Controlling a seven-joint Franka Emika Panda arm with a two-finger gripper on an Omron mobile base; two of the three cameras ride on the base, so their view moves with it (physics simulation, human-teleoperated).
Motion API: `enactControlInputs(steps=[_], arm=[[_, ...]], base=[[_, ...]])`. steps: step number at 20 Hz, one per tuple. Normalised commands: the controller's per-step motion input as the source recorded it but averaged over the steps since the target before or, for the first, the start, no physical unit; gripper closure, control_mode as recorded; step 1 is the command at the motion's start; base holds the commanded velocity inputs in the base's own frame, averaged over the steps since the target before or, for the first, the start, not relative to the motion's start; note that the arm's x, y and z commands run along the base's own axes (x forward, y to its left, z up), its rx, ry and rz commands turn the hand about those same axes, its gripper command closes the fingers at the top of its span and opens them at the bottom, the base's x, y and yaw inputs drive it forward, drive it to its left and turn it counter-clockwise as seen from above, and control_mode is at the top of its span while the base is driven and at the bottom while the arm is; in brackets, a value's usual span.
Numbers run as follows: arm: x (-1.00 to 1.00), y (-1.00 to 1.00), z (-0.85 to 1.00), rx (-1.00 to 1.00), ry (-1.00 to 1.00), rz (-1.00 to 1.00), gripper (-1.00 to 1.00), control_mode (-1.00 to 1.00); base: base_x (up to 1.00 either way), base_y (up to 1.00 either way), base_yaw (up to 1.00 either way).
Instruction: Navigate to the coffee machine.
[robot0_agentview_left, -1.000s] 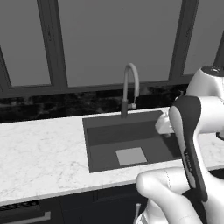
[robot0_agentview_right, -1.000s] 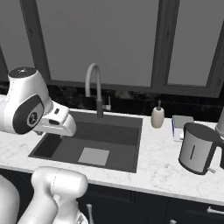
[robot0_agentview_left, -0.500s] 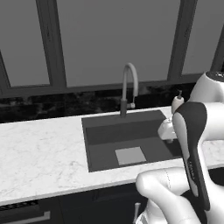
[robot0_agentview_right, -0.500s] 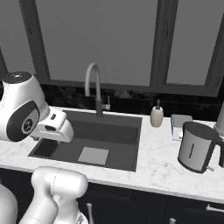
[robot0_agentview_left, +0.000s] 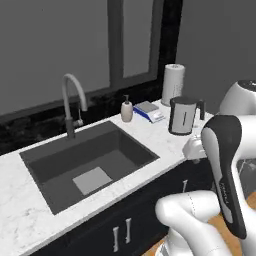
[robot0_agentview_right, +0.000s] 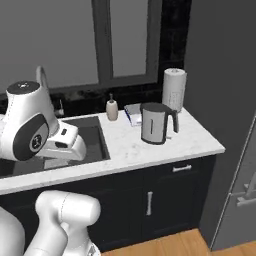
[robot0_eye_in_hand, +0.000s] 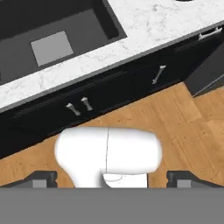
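Observation:
The coffee machine is out of view. My gripper is open, its dark fingertips set wide apart with nothing between them. It points down at the wooden floor in front of the dark cabinets. The arm is folded close to the base, with the hand hanging before the counter edge.
The marble counter holds a dark sink with a faucet, a soap bottle, a steel kettle and a paper towel roll. The counter ends at the right beside a tall grey door.
The whole picture has shifted: the base has turned to the right. The sink has slid to the left in both base views, and the counter's right end has come into view.

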Motion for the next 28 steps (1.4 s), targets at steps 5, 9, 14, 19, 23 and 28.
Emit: enactControlInputs(steps=[5, 9, 14, 19, 23, 28], arm=[[0.00, 0.00, 0.00, 0.00, 0.00, 0.00, -1.00, 1.00], [0.00, 0.00, 0.00, 0.00, 0.00, 0.00, -1.00, 1.00], [0.00, 0.00, 0.00, 0.00, 0.00, 0.00, -1.00, 1.00], [0.00, 0.00, 0.00, 0.00, 0.00, 0.00, -1.00, 1.00], [0.00, 0.00, 0.00, 0.00, 0.00, 0.00, -1.00, 1.00], [0.00, 0.00, 0.00, 0.00, 0.00, 0.00, -1.00, 1.00]], base=[[-0.16, 0.00, -1.00], [-0.12, 0.00, -1.00], [-0.13, 0.00, -1.00], [-0.12, 0.00, -1.00], [-0.11, 0.00, -1.00], [-0.11, 0.00, -1.00]])
